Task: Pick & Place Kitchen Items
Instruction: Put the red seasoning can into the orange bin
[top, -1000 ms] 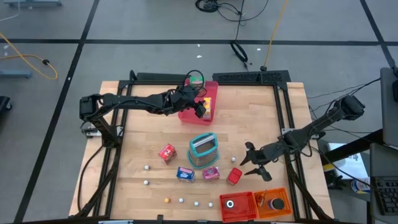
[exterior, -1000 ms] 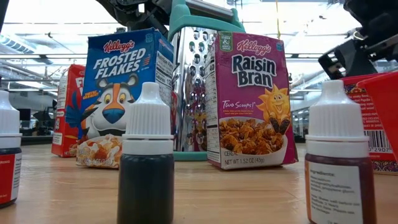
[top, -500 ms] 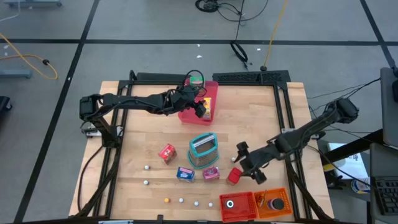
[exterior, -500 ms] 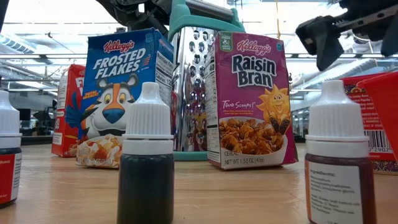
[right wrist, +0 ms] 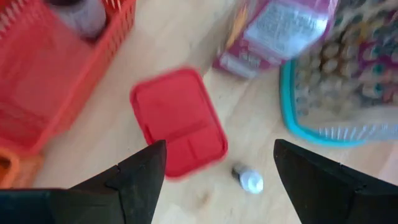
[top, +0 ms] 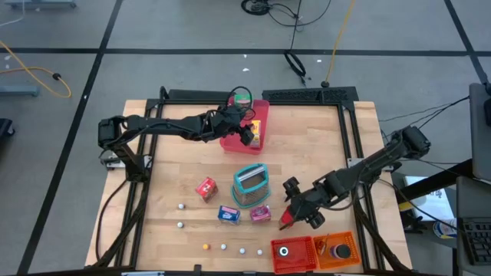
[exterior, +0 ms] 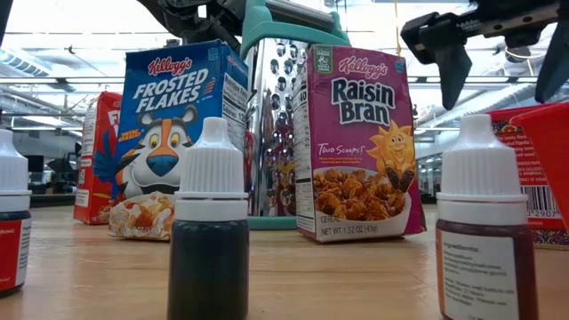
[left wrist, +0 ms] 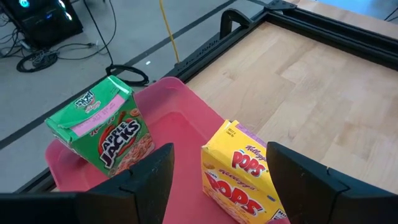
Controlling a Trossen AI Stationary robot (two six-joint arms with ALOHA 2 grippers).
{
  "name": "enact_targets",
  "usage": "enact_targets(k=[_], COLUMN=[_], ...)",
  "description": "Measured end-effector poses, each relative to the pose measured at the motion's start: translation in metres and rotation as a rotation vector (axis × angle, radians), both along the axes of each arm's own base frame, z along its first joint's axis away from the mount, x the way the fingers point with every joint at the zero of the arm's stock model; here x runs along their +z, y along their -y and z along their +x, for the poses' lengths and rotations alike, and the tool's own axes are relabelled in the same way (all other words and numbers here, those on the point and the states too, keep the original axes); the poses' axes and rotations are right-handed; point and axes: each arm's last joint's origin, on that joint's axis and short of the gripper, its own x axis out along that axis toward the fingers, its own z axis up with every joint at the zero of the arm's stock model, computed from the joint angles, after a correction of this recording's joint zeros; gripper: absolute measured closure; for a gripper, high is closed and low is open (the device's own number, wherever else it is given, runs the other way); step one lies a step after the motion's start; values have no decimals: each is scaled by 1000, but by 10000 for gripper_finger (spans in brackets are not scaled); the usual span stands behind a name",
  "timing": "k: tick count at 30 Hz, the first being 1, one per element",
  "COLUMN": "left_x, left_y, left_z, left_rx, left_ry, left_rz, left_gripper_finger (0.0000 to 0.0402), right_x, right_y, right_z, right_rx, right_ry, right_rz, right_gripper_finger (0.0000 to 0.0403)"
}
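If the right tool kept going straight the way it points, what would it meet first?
Probably the small red box: it lies centred ahead of the open right tool, with bare table between. Depth is hard to judge.

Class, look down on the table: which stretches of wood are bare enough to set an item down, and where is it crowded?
Bare: the far right corner beyond the pink tray, and the left side beside the red box. Crowded: the near edge around the grater, cereal boxes, small bottles and red bin.

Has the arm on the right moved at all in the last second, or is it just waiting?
Yes. The right gripper has swung toward the teal-rimmed grater, jaws open, and now hangs over the red box.
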Motion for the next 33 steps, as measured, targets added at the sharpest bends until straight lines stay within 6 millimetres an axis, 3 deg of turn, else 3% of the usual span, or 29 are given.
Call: enact_targets(k=[11,24,33], left_x=[0,0,0], left_y=[0,0,0], left_z=[0,0,0], left_rx=[-3,2,2], left_ry=[-3,1,0], left_rz=[4,-1,-2], left_gripper_finger=[144,144,144], right_x=[-1,-2,-7], right_y=[-3,-23,-32], right_z=[0,-10,2], right_rx=[-13,88,121], right_ry=[-54,-10,-34], right_rz=[-13,-84,-153], right_gripper_finger=[117,121,122])
